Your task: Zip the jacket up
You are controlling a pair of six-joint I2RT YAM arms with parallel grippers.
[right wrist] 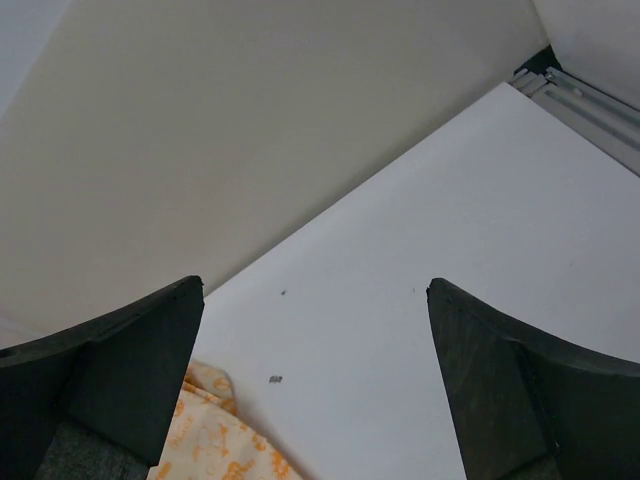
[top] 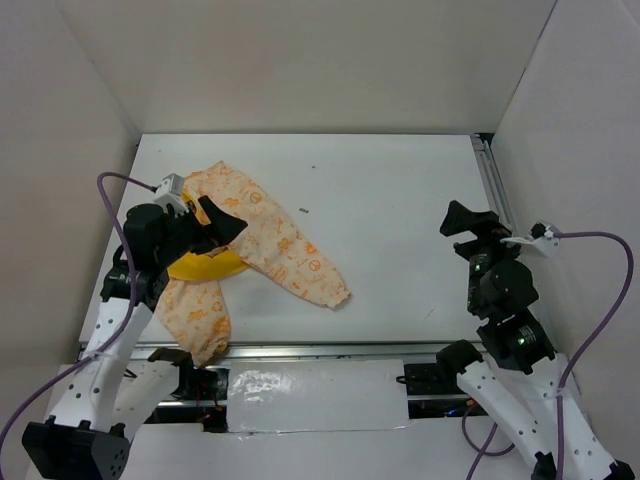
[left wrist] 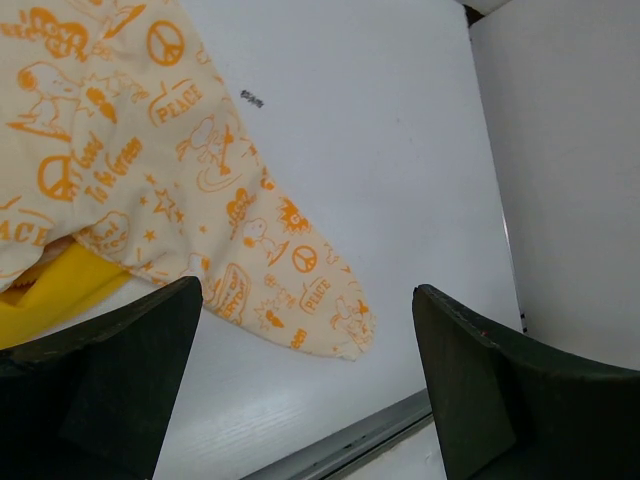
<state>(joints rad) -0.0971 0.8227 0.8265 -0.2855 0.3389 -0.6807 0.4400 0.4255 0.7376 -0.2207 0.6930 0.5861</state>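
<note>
Here, the crumpled cream-and-orange jacket [top: 285, 250] shows yellow lining [top: 205, 268]; both arms' jaws spread wide.

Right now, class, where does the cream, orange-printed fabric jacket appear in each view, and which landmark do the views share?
Top external: cream orange-printed jacket left of centre.
Left wrist: upper left, tapering toward bottom centre.
Right wrist: scrap at bottom edge, left.
Shared: small dark speck beside it.

Parted fingers [left wrist: 110, 380] above jacket [left wrist: 150, 170]
</note>
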